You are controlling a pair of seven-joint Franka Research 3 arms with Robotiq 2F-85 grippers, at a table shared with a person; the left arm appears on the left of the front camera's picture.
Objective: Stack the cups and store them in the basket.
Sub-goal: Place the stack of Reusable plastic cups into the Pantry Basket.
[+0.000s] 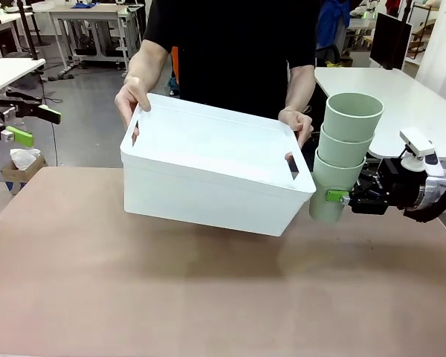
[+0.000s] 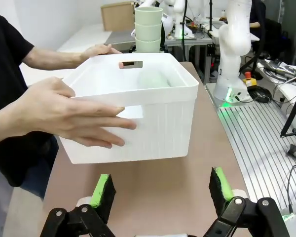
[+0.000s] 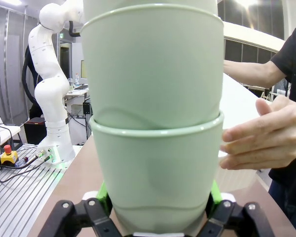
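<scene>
Holding the basket (image 1: 208, 178) up, tilted, over the table's (image 1: 208, 297) far edge: two hands (image 1: 132, 97). Beside it, right gripper (image 1: 340, 196) squeezing stacked cups (image 1: 344, 152). Left gripper (image 2: 160, 190) wide, holding nothing.

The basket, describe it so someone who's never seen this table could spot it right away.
Look above the brown table, at its far side: a person holds it tilted, one hand at each end. The basket is large, white and rectangular with slot handles, unlike the stack of mint-green cups beside it.
</scene>
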